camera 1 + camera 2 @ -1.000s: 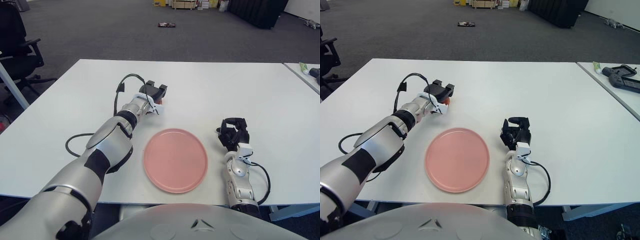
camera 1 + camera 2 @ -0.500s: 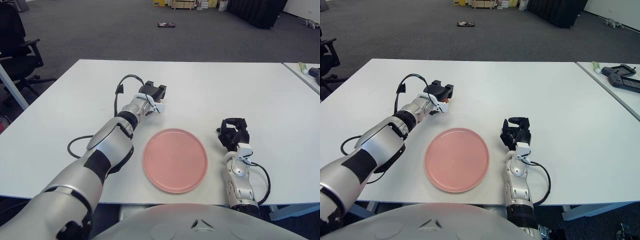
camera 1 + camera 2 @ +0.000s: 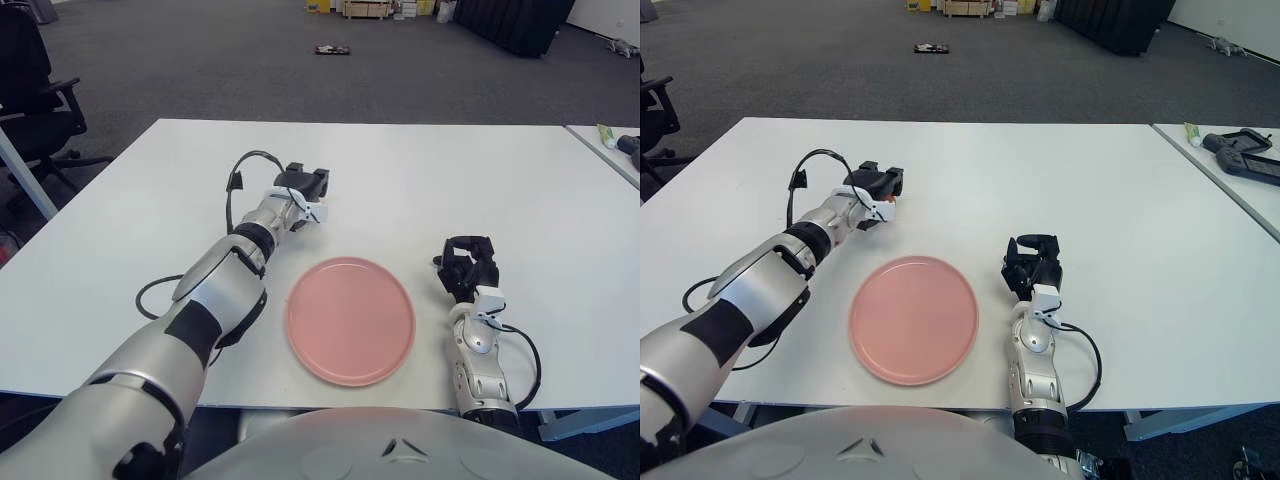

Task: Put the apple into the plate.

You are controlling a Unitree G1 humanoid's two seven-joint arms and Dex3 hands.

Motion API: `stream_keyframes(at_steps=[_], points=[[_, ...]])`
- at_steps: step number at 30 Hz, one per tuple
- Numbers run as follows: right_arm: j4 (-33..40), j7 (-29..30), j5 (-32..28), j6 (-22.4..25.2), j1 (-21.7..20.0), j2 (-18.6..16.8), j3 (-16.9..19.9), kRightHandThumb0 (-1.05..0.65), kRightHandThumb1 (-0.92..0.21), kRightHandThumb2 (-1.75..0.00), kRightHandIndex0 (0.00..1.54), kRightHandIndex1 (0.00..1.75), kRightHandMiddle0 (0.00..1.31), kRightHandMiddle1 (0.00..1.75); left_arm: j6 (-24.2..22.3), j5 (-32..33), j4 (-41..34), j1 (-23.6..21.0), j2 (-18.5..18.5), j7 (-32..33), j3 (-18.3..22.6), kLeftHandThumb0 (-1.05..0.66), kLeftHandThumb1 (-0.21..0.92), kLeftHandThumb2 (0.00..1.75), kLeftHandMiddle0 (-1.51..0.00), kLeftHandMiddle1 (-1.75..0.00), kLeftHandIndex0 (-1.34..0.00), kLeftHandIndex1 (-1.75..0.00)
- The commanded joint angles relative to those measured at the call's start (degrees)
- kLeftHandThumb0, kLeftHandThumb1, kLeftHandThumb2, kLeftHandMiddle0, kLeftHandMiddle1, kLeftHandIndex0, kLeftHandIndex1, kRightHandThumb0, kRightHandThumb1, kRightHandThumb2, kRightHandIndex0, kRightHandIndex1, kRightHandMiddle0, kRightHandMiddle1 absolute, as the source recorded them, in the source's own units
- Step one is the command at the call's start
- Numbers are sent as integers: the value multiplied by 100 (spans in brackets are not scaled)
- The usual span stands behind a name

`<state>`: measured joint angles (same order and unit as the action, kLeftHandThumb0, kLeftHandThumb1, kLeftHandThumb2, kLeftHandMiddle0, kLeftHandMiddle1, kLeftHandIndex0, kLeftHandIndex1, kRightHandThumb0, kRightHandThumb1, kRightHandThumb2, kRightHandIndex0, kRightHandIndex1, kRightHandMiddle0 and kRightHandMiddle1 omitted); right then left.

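Reaching out over the smooth white table (image 3: 420, 180), the left hand (image 3: 303, 187) has its dark fingers curled over the apple (image 3: 890, 201), of which only a reddish sliver shows. Nearer, apart from them, lies the round, matte pink plate (image 3: 351, 320). The right hand (image 3: 468, 268) rests beside the plate, black fingers curled on nothing.

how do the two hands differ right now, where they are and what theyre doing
The left hand is stretched far out over the table, beyond the pink plate; the right hand sits near the robot, beside the plate's right edge.

The left hand is closed over a small reddish thing, probably the apple, mostly hidden by it; the right hand holds nothing, fingers curled.

Both are dark, three-fingered, on silver forearms.
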<state>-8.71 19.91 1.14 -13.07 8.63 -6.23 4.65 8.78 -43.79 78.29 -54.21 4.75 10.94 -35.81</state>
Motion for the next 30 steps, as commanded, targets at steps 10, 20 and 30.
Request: stream_keyframes(at_steps=[10,20,30], points=[[-79,13,-78,182,125,-189,45,-35,-87,-60,49,143,23,175,-80,71,94,252,92,-157,107,0,11,152,-82,-162,-53,-175],[-140,2,-61,154,88,-170,41,-36,-85,-63,47,146,24,175,55,113,36,99,194,-139,205,0,12,151,-82,-161,-53,-175],[-286,-39,-73,-33,32,-154,43,-36,-82,-67,49,147,25,175,169,252,-21,24,262,-14,346,0,11,151,-82,-160,-53,-175]])
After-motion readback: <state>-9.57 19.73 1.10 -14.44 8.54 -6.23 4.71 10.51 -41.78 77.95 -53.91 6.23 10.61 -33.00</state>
